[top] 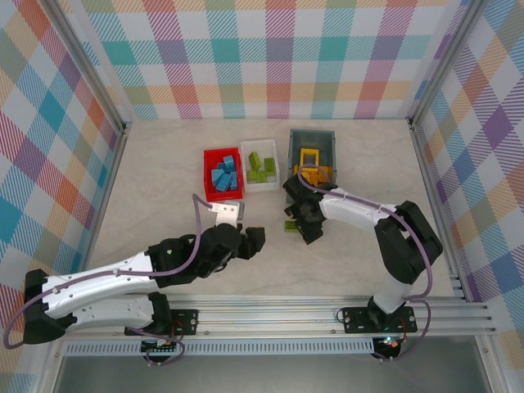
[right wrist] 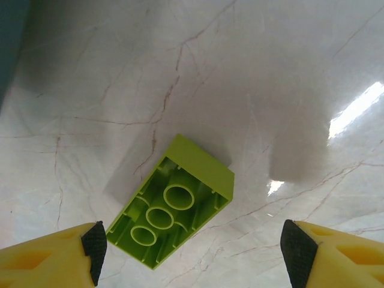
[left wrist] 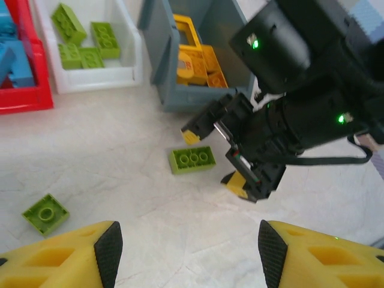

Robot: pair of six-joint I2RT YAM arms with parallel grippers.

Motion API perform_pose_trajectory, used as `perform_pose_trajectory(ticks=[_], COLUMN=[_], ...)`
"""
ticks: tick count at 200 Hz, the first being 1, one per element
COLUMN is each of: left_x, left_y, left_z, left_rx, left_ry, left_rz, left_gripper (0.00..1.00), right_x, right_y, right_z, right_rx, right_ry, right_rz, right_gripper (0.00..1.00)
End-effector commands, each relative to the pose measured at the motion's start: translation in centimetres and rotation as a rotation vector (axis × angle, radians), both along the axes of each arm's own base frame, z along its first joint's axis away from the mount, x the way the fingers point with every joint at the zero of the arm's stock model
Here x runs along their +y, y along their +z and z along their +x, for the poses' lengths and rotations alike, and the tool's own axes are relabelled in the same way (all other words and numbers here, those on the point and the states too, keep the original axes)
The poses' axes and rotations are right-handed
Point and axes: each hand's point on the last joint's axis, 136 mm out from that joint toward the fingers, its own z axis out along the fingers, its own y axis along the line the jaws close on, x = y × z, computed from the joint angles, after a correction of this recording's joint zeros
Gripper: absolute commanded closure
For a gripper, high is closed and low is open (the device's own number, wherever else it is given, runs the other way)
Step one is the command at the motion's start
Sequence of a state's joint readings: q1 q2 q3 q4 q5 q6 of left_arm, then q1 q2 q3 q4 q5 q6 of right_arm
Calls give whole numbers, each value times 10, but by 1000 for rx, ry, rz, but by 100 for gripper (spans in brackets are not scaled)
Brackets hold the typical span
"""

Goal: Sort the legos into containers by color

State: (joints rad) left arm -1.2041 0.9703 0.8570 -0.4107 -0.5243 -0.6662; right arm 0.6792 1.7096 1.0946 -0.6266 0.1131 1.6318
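One green brick [right wrist: 174,201] is found directly beneath the right gripper [right wrist: 196,246] — jaws wide, nothing held — its long axis set diagonally across the gap; the left gripper [left wrist: 190,247] is farther off.

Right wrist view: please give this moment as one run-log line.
right gripper: open above upturned lime green plastic brick on table | left gripper: open, empty | small square lime green brick: loose
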Motion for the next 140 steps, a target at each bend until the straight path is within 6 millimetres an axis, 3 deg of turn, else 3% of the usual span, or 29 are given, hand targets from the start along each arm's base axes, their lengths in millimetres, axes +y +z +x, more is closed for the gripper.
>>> perform_pose_trajectory(ticks=[1,48,102,140], left_x=[9,7,10,10], left_y=[10,19,23,23], left_z=[1,1,-1,-1], left_rx=[-28,-40,-45,-44], left_ry=[47,38,35,33], left_rz=[-6,-9,-9,-13], left_gripper=[37,38,40,41], right_x=[13,8,5,3], right_y=[5,-13,-18,-7], right_z=[6,5,13,17], right_rx=[18,49,28,-13], right_ry=[-90,-151,-112,-76], right_rz=[69,42,14,-6], right_gripper=[22,27,41,35])
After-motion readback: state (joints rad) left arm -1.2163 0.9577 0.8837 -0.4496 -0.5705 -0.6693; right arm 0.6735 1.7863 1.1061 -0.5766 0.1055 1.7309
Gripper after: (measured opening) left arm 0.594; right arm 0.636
